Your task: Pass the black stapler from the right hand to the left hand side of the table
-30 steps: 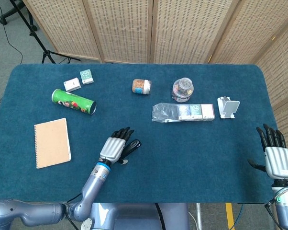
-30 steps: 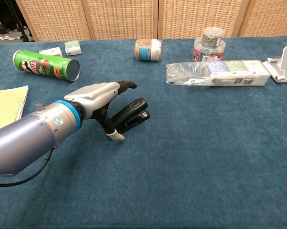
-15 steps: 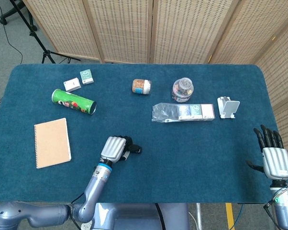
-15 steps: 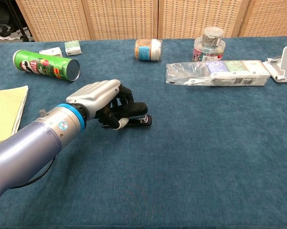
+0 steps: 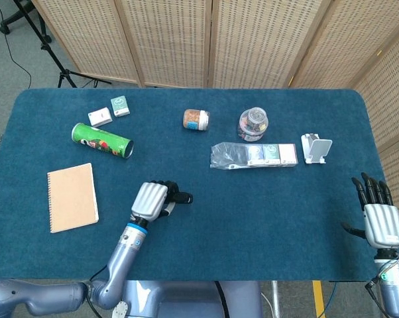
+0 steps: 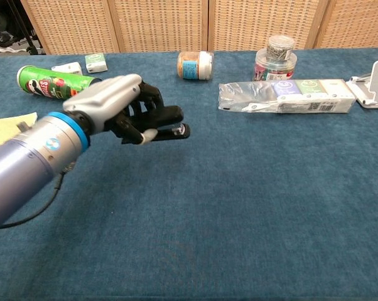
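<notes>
The left hand (image 5: 150, 199) sits in the lower left-centre of the head view, its fingers curled tight around the black stapler (image 5: 181, 197), whose front end pokes out to the right of the knuckles. In the chest view the same hand (image 6: 123, 110) shows in the upper left of the frame, wrapped round the stapler (image 6: 174, 130), which looks lifted off the blue table (image 5: 252, 218); only the stapler's tip shows past the fingers.

The right hand (image 5: 382, 215) is at the lower right edge of the head view, over the table's right border, holding nothing, with its fingers straight and spread a little. It does not appear in the chest view.

Along the upper left of the head view lie two small boxes (image 5: 110, 111) side by side, and below them a green crisp tube (image 5: 101, 141) lying on its side. A tan spiral notebook (image 5: 72, 197) lies flat near the left edge, well to the left of the left hand. Near the top centre a small jar (image 5: 195, 119) lies on its side, and to its right stands a clear round container (image 5: 253, 124). Just below that container lies a long clear-wrapped packet (image 5: 254, 156), and just right of the packet stands a white phone stand (image 5: 316, 148).
</notes>
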